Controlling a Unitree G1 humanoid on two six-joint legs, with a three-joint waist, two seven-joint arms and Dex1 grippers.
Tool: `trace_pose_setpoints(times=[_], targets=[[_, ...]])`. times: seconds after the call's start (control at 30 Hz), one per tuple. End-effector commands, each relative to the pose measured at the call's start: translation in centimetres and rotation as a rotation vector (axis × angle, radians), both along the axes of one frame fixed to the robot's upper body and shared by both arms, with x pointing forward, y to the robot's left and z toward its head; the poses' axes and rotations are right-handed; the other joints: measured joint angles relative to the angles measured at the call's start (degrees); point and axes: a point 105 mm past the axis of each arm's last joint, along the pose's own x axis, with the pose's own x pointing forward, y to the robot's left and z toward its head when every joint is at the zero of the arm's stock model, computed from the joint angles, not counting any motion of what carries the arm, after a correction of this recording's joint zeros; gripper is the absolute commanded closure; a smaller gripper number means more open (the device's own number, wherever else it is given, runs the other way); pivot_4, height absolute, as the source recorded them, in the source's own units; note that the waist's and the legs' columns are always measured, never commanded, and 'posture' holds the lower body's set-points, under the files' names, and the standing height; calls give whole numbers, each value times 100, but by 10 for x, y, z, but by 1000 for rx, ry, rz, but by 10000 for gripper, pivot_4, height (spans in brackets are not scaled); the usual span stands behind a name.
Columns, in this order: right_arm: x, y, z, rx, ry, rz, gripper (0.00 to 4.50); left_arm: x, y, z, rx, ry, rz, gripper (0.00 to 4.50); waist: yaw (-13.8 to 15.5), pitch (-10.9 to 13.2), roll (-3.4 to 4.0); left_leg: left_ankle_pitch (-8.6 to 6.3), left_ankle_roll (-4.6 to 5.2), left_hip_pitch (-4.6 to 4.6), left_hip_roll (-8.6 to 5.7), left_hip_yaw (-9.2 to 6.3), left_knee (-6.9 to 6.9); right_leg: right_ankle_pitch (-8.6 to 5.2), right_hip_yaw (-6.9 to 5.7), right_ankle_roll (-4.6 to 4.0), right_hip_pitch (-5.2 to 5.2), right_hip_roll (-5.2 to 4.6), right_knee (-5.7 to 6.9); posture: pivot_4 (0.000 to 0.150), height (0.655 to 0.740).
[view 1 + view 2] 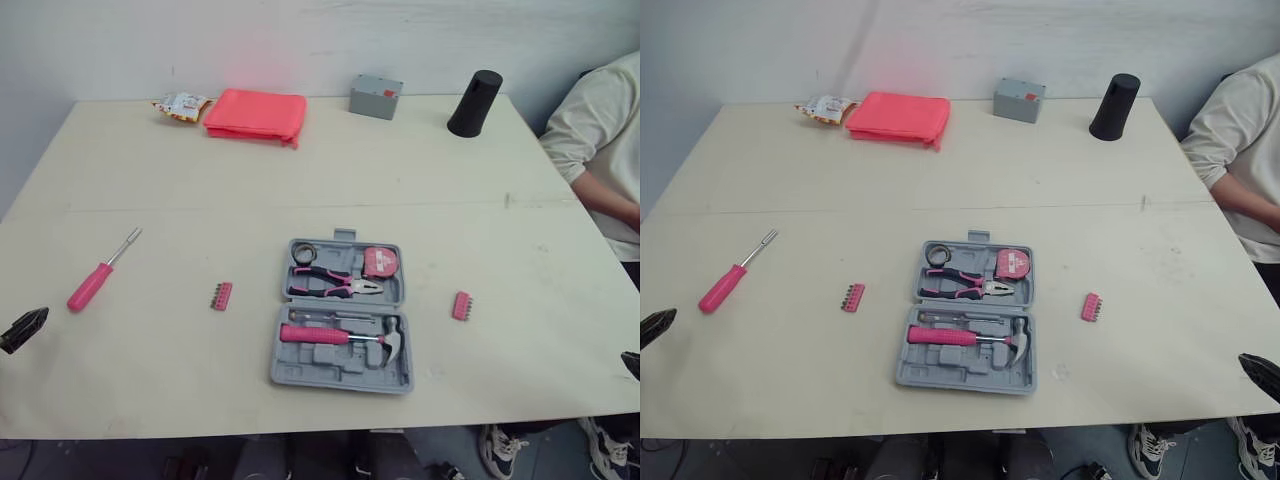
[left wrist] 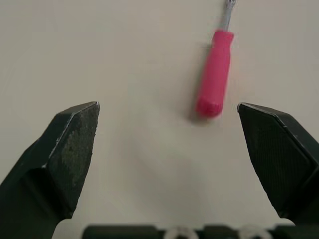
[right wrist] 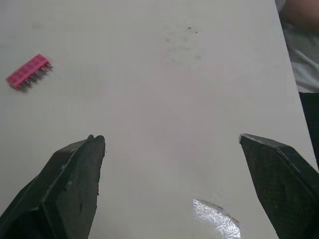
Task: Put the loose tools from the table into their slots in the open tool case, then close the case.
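Editor: Where is the tool case relative to the grippers?

Photographer: The gray tool case (image 1: 342, 318) lies with its lid laid back on the pale table (image 1: 150, 170), between the two grippers and well apart from both. Inside it sit pink-handled pliers (image 1: 335, 285), a tape measure (image 1: 379, 262) and a hammer (image 1: 340, 336).

Editor: Which tools are loose?

Photographer: A pink screwdriver (image 1: 100, 275) lies just ahead of the left gripper (image 1: 22, 328), handle end nearest it and shaft pointing away. One pink bit holder (image 1: 221, 296) rests between that gripper and the case. A second bit holder (image 1: 461, 306) lies between the case and the right gripper (image 1: 1262, 375), ahead of it and toward its left.

Editor: How do the fingers stand?

Photographer: Both grippers are spread wide and hold nothing, each hanging above bare tabletop at the near edge.

Editor: And beyond?

Photographer: Far from both grippers, along the back edge, are a snack packet (image 1: 181, 104), a pink zip pouch (image 1: 256, 114), a small gray box (image 1: 376, 96) and a black cup (image 1: 476, 102). A person's light sleeve (image 1: 600, 110) shows beyond the right gripper.
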Motion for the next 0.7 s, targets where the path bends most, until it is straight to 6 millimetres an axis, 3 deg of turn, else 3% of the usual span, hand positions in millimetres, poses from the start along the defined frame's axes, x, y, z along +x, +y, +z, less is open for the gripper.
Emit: trace_pose_setpoints(times=[0.03,0.33,0.47,0.57,0.7], targets=[[13,7,14,-19,-50,56,0,5,-15,19,36,-69,-50,175,1,3,5,0,-1,0,1,0,0,0,-1,0,-1,0,2,1500,7400],[55,113,33,56,-113,424,0,15,-126,-4,13,6,-385,175,-61,9,17,10,-2,5,2,12,11,5,14,9,-2,1,27,1500,7400],[57,182,43,85,-117,693,0,20,-167,-20,-52,34,-376,175,-79,10,16,21,10,8,2,14,11,6,14,10,2,7,32,1500,7400],[57,212,55,108,-147,808,0,22,-187,-24,-66,29,-361,175,-104,16,4,34,32,7,1,15,20,9,13,17,6,10,37,1500,7400],[52,235,60,98,-113,949,0,30,-221,-38,-53,34,-380,175,-46,15,2,35,37,9,-8,15,31,16,13,28,16,10,34,1500,7400]])
